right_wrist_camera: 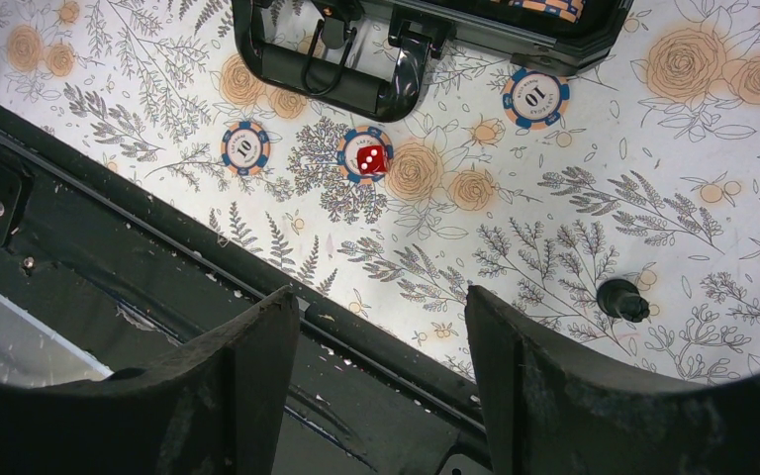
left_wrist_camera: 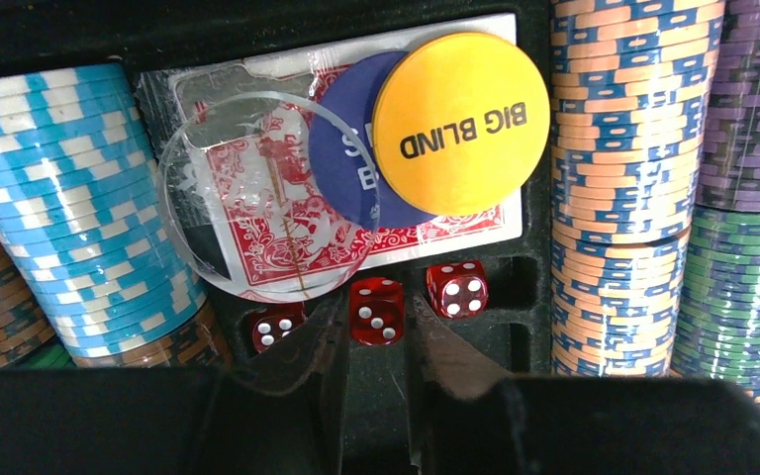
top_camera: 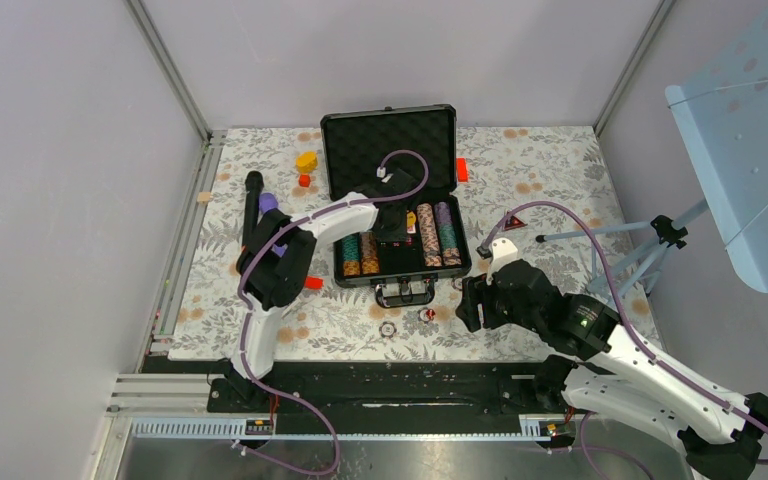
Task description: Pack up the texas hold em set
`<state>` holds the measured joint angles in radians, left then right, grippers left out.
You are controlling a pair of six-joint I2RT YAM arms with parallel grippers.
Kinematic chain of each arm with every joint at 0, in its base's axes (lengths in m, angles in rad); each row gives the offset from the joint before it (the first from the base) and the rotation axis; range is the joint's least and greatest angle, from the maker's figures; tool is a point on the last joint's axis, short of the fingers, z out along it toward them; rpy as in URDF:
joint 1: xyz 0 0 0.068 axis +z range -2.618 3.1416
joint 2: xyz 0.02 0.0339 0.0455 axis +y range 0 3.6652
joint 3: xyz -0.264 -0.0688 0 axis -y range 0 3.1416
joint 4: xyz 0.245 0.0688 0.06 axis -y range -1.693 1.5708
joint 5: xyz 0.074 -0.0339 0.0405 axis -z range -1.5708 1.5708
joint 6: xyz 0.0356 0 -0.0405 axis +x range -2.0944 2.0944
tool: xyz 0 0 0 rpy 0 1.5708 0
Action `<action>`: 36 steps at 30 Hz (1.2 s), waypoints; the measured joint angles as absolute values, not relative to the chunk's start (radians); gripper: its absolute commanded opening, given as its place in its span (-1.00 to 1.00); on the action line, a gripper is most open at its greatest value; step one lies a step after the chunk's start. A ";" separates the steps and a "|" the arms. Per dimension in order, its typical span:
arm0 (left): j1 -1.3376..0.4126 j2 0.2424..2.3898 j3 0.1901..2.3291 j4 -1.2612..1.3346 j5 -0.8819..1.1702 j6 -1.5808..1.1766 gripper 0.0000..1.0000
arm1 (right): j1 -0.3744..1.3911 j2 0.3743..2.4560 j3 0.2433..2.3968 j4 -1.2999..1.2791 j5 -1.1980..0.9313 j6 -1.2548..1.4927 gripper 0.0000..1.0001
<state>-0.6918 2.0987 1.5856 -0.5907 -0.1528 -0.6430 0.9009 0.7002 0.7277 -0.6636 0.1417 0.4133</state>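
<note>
The black case [top_camera: 390, 130] lies open mid-table, foam lid up and handle [right_wrist_camera: 327, 69] toward me. Inside are rows of striped chips [left_wrist_camera: 618, 148], a red card deck [left_wrist_camera: 287, 198], a clear disc [left_wrist_camera: 208, 218] and a yellow BIG BLIND button [left_wrist_camera: 460, 124]. My left gripper [left_wrist_camera: 378, 302] reaches into the case, shut on the middle red die [left_wrist_camera: 376, 322] of three in their slots. My right gripper [right_wrist_camera: 381, 307] hangs open and empty over the near table edge. On the cloth lie loose chips [right_wrist_camera: 245, 147] [right_wrist_camera: 535, 97] and a red die [right_wrist_camera: 371, 159] resting on a chip.
Yellow [top_camera: 306, 160] and red [top_camera: 304, 181] blocks and a black stick and a purple thing [top_camera: 255, 205] lie left of the case. Another red block [top_camera: 462, 170] sits at its right. A tripod [top_camera: 640, 245] stands at the right edge. A black rail [right_wrist_camera: 158, 287] runs along the near edge.
</note>
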 measured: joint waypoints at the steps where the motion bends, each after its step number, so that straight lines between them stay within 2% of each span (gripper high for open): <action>1: -0.692 2.100 1.587 -0.592 -0.154 -0.645 -1.00 | 0.901 0.700 0.728 -0.664 0.142 0.413 0.39; 21: -0.726 2.168 1.681 -0.638 -0.169 -0.685 -0.94 | 0.901 0.692 0.727 -0.668 0.149 0.414 0.39; 27: -0.729 2.169 1.681 -0.633 -0.170 -0.694 -0.74 | 0.901 0.691 0.727 -0.668 0.149 0.414 0.39; 36: -0.732 2.169 1.681 -0.633 -0.181 -0.701 -0.60 | 0.901 0.693 0.727 -0.668 0.149 0.416 0.39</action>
<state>-0.7322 2.1689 1.6810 -0.6334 -0.1806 -0.7010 0.9009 0.6926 0.7273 -0.6682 0.1486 0.4164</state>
